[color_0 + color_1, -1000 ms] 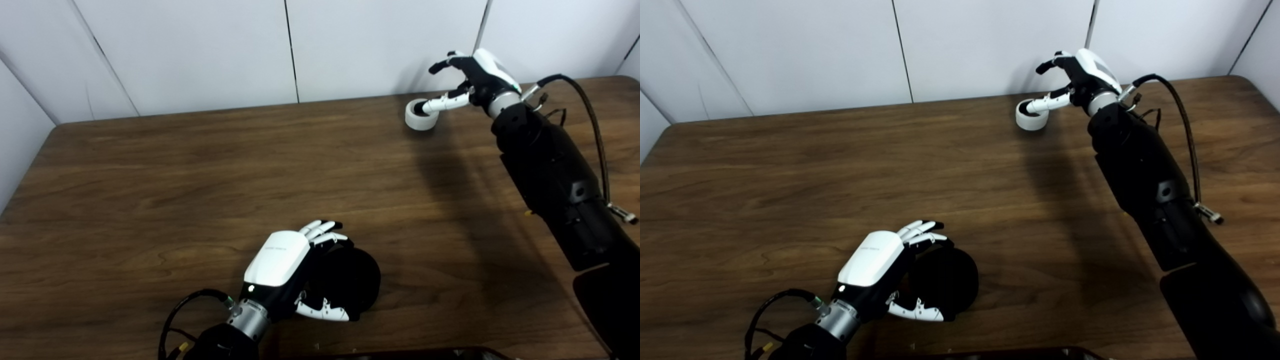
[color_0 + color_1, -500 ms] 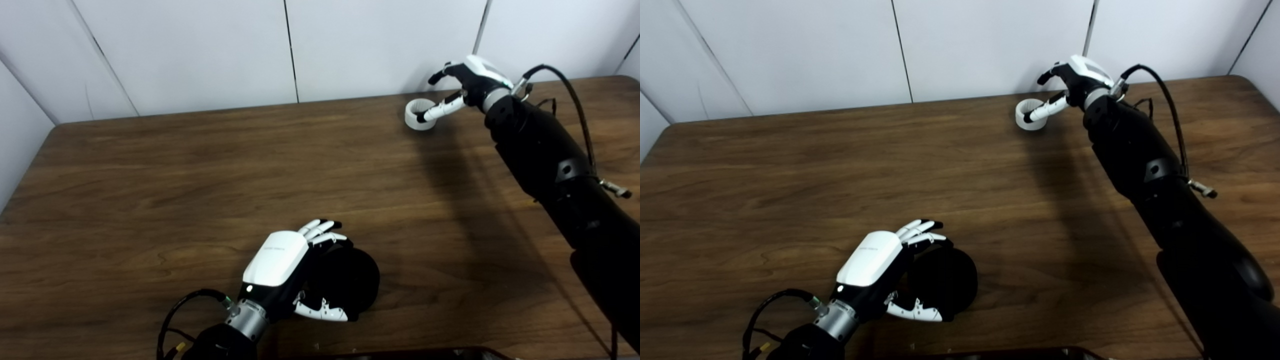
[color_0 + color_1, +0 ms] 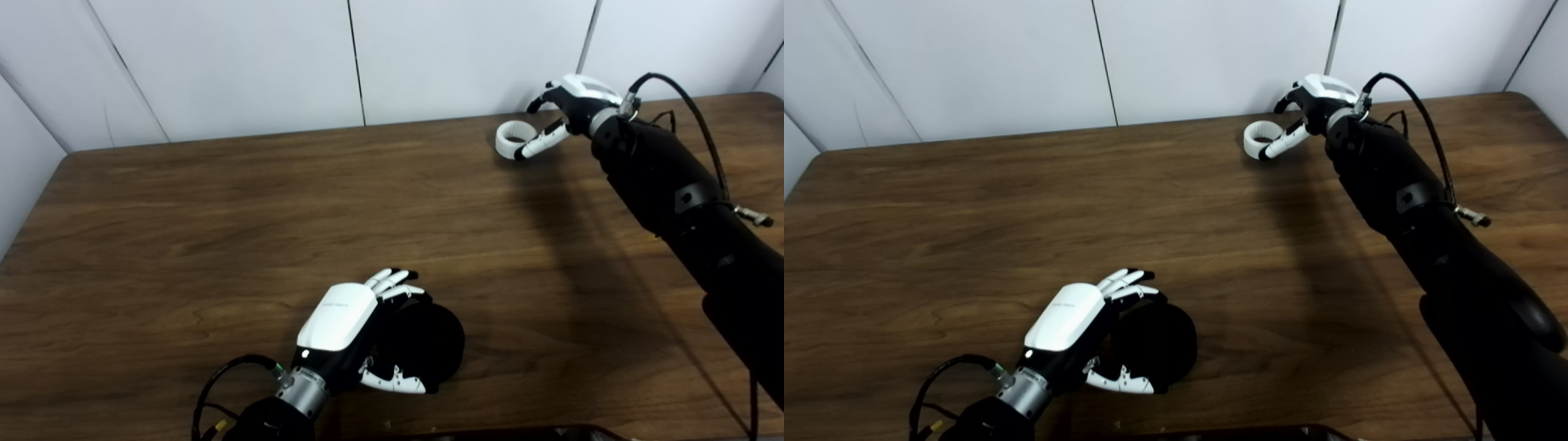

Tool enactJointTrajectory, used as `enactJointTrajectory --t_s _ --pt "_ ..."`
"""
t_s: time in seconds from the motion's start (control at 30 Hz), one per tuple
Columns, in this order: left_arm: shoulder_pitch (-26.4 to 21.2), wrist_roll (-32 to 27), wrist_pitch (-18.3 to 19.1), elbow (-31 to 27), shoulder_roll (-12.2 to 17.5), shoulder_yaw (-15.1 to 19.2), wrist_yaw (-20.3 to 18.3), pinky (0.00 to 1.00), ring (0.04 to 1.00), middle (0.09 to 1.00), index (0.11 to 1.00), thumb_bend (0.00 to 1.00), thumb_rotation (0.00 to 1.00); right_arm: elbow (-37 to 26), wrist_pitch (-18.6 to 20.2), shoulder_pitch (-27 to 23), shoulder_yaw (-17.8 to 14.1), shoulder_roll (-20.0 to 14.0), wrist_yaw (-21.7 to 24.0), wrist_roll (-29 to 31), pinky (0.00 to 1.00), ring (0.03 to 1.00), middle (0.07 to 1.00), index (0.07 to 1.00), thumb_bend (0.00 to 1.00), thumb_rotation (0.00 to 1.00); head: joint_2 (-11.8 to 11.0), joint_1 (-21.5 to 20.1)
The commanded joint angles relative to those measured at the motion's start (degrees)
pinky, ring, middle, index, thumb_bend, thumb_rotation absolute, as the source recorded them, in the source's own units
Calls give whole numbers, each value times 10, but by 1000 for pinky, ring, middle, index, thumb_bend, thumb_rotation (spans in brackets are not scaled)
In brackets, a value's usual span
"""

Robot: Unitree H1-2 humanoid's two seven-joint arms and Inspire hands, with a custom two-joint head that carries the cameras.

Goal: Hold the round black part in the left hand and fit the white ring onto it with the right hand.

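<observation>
The round black part [image 3: 436, 343] rests on the table near the front, and my left hand [image 3: 346, 321] is around it, fingers curled over its far side and thumb along its near edge. The white ring [image 3: 507, 131] lies flat at the back right, close to the wall. My right hand [image 3: 572, 101] is low beside the ring on its right. The thumb lies against the ring's near right rim and the fingers are spread behind it, so the hand is open. In the right eye view the ring [image 3: 1257, 131] shows its hole uncovered.
The brown table [image 3: 245, 202] ends at white wall panels just behind the ring. A cable [image 3: 698, 116] loops off my right wrist. A dark object [image 3: 520, 433] pokes in at the bottom edge. My right forearm crosses the table's right side.
My right hand has sunk lower and turned. Its thumb, which was above the ring's hole, now rests outside on the near right rim. The left hand and black part have not moved.
</observation>
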Motion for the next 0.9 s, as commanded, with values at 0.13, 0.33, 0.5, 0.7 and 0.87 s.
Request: enactJointTrajectory --t_s 0.13,0.33,0.5,0.7,0.87 --pt "18 6 21 24 15 3 -17 738 935 916 735 909 323 22 -34 -59 20 -9 4 -25 1000 1000 993 784 888 396 0 -2" --pt "19 12 21 27 13 0 -13 715 930 910 732 915 337 40 -34 -63 25 0 8 -29 1000 1000 996 784 887 381 0 -1" --pt "20 11 22 28 13 0 -12 727 932 909 730 920 320 51 -38 -63 23 8 0 -28 1000 1000 993 785 886 383 0 -1" --pt "21 5 21 31 11 0 -9 724 933 913 731 917 314 57 -44 -66 20 17 -9 -28 1000 1000 991 791 883 390 -2 -3" --pt "21 6 20 32 12 -3 -5 730 934 913 729 912 328 69 -52 -71 17 24 -19 -28 1000 1000 988 788 884 394 -2 -3"
